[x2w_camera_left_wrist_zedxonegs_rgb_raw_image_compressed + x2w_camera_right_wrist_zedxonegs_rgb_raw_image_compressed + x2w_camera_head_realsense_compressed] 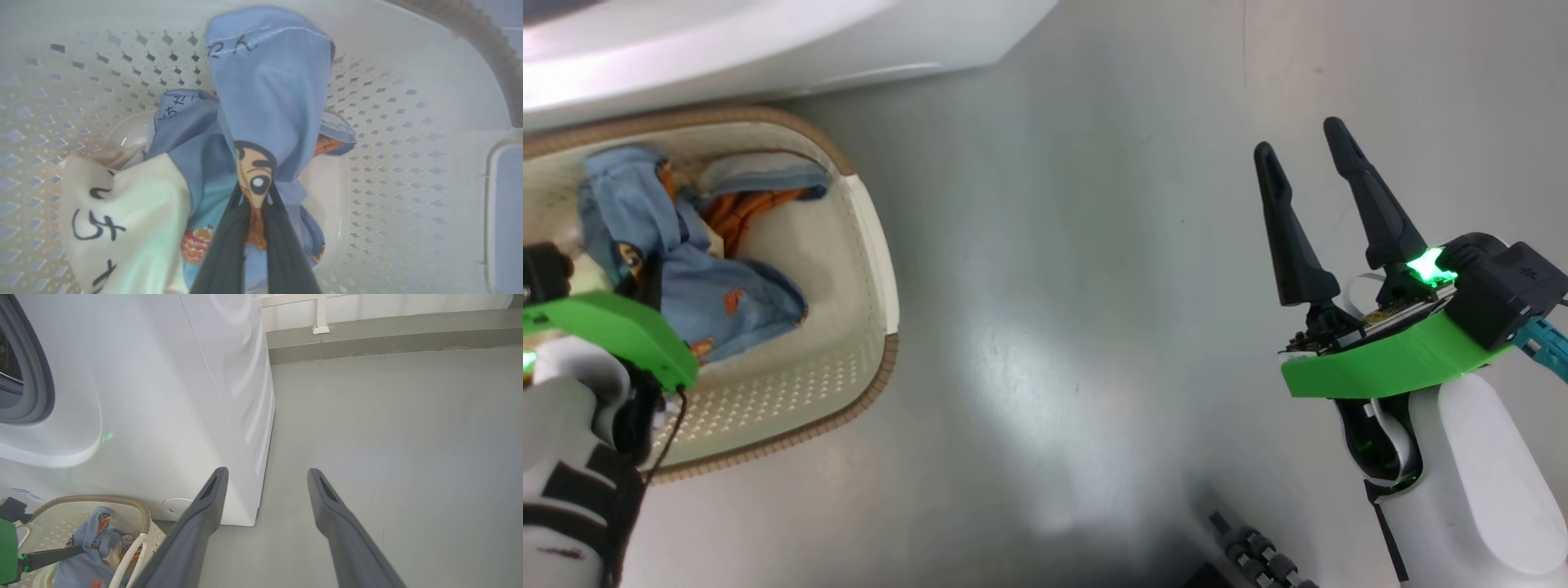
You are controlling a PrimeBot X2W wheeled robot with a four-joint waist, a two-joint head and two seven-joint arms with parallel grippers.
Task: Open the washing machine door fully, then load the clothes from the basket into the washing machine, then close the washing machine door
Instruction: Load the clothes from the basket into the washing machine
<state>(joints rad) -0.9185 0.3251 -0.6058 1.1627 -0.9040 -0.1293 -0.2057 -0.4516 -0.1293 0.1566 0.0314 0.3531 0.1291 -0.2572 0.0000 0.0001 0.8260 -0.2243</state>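
washing machine (163, 396) beside basket (874, 269), grey floor (1094, 286) around, cream piece (122, 212) seemingly touching clothes (269, 94)

Beneath me the floor (1094, 286) is smooth, pale grey and slightly glossy, with a soft whitish patch of reflected light on it. Off to my right it runs to a darker grey skirting band (392, 343). Above the band is a white wall (408, 306), with a cream-white bracket (320, 330) at its foot.
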